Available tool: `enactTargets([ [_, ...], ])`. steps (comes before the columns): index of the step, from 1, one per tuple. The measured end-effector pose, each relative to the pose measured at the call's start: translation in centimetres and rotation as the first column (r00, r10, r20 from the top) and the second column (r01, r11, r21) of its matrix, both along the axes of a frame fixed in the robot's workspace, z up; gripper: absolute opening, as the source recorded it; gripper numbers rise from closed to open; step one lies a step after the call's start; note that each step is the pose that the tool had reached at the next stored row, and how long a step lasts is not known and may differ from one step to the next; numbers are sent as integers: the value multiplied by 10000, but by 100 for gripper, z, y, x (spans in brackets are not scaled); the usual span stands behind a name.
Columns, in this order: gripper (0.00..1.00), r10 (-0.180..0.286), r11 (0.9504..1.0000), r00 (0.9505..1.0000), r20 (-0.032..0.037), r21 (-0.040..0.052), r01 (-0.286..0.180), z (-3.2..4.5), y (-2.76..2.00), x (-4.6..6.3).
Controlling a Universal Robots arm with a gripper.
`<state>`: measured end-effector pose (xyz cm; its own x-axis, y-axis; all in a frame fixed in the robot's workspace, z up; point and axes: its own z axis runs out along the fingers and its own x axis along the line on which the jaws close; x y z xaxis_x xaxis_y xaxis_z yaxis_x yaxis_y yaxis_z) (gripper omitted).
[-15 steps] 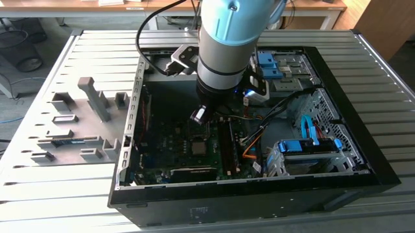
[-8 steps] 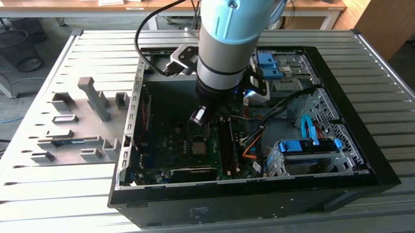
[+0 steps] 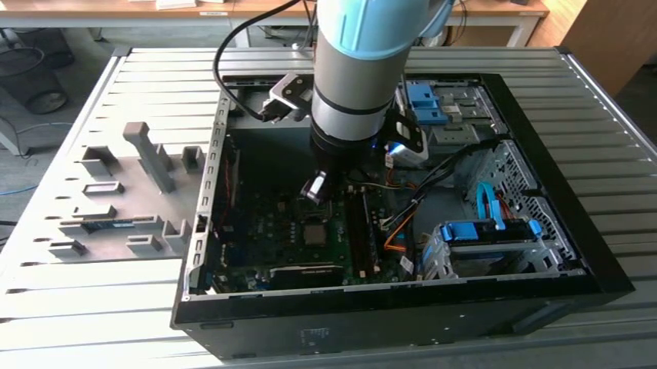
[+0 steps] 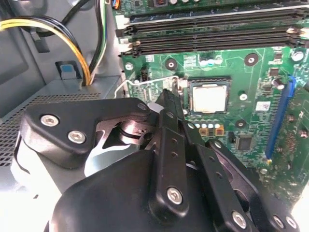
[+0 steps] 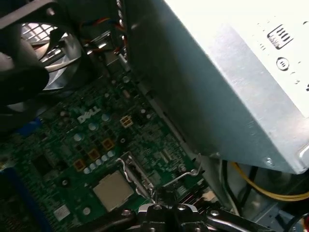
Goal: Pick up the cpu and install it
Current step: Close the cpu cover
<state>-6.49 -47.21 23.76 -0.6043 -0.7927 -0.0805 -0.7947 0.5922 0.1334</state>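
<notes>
Silvery cpu (image 4: 209, 98) in its motherboard (image 4: 251, 96) socket, gripper (image 4: 170, 96) pressed together beside it, fingertips partly hidden.

Arm (image 3: 355, 69) comes down steeply from top of exterior view, light blue upper segment, then silver wrist section with dark band. Black cable loops beside wrist. Gripper (image 3: 315, 187) hangs below wrist, pointing downward. In second wrist view, black linkage fingers (image 4: 169, 140) lie pressed together, no gap between them, nothing held.
</notes>
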Motion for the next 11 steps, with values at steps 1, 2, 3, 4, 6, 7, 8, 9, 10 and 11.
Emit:
enactTargets([
  [1, 10, 0, 10000, 10000, -1, -12, 0, 0, -1, 0],
  [2, 10, 1, 10000, 10000, -1, -14, -1, 1, -2, 0],
  [3, 10, 0, 10000, 10000, -1, -15, 0, 1, -2, -1],
  [4, 10, -1, 10000, 10000, -1, -16, 1, 1, -3, -1],
  [6, 10, 1, 10000, 10000, 0, -44, -1, -1, -3, -1],
  [7, 10, 1, 10000, 10000, 0, -87, -1, -1, -3, -1],
  [8, 10, 1, 9999, 10000, 0, -132, -1, -1, -4, -1],
  [9, 10, 4, 9999, 10000, -1, -147, -4, -1, -5, -2],
  [10, 10, 6, 9999, 10000, 0, -162, -6, 1, -6, -2],
  [11, 10, 7, 9998, 10000, 0, -175, -7, 0, -5, -3],
])
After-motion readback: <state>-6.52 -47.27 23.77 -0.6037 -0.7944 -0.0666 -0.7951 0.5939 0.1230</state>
